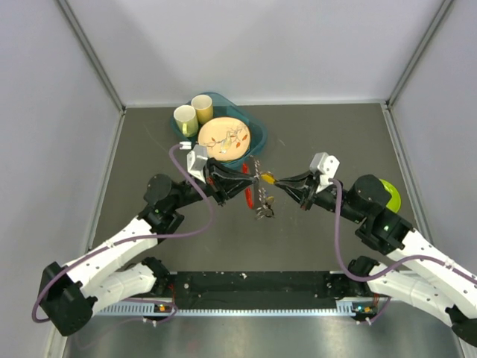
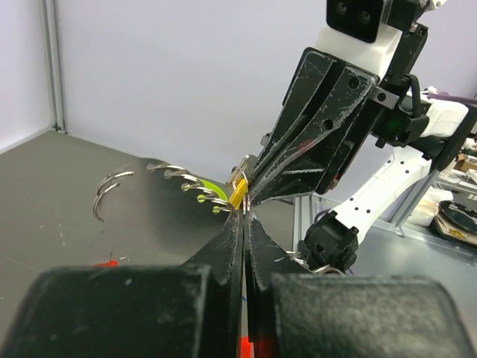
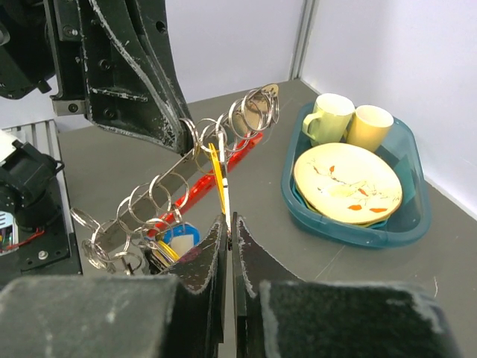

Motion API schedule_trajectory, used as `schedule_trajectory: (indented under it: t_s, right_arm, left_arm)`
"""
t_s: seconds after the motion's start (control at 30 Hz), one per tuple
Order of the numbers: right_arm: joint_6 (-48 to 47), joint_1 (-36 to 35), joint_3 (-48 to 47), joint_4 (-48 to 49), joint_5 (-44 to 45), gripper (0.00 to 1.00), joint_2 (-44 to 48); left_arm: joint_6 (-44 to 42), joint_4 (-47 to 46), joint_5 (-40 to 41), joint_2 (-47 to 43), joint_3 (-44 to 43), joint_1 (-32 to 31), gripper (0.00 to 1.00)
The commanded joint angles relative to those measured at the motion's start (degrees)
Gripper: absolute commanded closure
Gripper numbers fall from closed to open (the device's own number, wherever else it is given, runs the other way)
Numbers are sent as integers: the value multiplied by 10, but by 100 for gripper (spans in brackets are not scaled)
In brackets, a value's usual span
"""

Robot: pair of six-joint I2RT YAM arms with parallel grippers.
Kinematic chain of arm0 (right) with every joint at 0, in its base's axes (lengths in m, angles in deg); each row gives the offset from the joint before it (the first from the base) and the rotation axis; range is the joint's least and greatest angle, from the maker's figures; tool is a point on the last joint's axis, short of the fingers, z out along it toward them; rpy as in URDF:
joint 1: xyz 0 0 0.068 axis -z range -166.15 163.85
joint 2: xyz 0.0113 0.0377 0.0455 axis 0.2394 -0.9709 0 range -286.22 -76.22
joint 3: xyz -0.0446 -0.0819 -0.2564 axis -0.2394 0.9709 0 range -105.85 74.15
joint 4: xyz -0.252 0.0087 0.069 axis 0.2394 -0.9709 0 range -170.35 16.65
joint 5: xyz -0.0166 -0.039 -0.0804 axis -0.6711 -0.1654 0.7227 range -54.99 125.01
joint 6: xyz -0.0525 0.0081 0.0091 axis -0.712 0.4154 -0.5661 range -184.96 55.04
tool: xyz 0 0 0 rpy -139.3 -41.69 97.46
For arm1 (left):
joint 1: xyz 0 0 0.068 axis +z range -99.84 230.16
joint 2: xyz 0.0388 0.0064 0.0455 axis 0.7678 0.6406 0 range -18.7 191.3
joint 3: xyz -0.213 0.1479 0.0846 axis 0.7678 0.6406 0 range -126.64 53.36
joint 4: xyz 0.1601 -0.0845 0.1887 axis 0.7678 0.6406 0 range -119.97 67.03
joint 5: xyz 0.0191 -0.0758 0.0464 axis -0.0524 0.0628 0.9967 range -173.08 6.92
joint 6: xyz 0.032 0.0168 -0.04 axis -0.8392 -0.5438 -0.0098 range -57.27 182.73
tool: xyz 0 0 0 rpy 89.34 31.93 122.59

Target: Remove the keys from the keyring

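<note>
Right pincer [image 3: 227, 221] grips yellow key [image 3: 217, 168], blade visible only wrist-side.

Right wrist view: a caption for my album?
Shut right gripper pinching a yellow key on the keyring, teal tray alongside.

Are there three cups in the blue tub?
No, only two: a pale green cup and a yellow cup stand in the tub.

I have the keyring [image 1: 258, 195] with its keys [image 1: 263, 210] over the mid tabletop [image 1: 298, 246], between my left tool [image 1: 250, 180] and right tool [image 1: 278, 180], just in front of a far-edge bin [image 1: 258, 134] holding a plate [image 1: 223, 137] and, behind it, two cups [image 1: 185, 118].
</note>
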Motion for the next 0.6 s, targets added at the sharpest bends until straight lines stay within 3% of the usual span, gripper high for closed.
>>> schedule_trajectory:
  t_s: [0.0, 0.57]
  right_arm:
    - [14, 0, 11, 46, 6, 100, 15]
    - [11, -35, 52, 79, -16, 100, 4]
  left_arm:
    - [16, -32, 25, -20, -22, -1, 100]
    - [94, -87, 51, -2, -16, 12, 100]
